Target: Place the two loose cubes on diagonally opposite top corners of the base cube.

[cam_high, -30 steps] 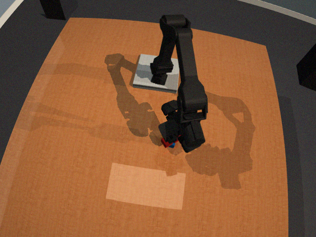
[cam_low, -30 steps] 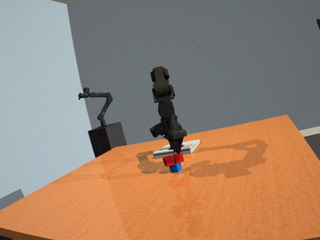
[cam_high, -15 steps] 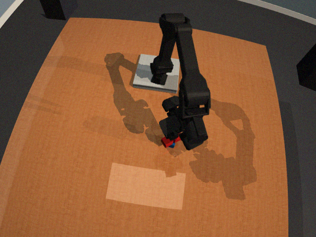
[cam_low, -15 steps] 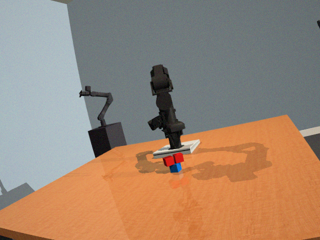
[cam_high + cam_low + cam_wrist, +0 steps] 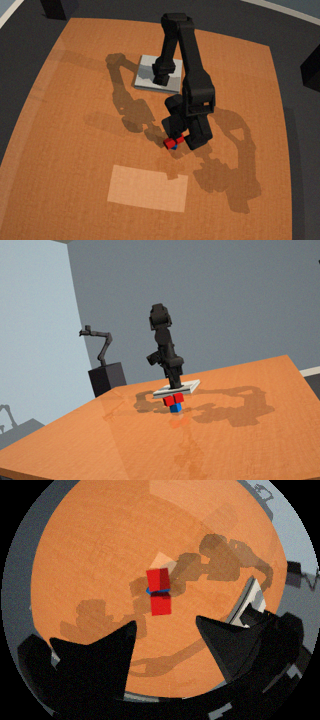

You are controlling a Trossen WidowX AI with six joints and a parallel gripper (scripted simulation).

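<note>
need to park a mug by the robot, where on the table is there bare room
Bare patches: the near stretch in front of the stacked cubes, around the pale bright rectangle, and the left side beyond the arm's shadow. Crowded: between the cubes and white base plate, under the arm.
</note>
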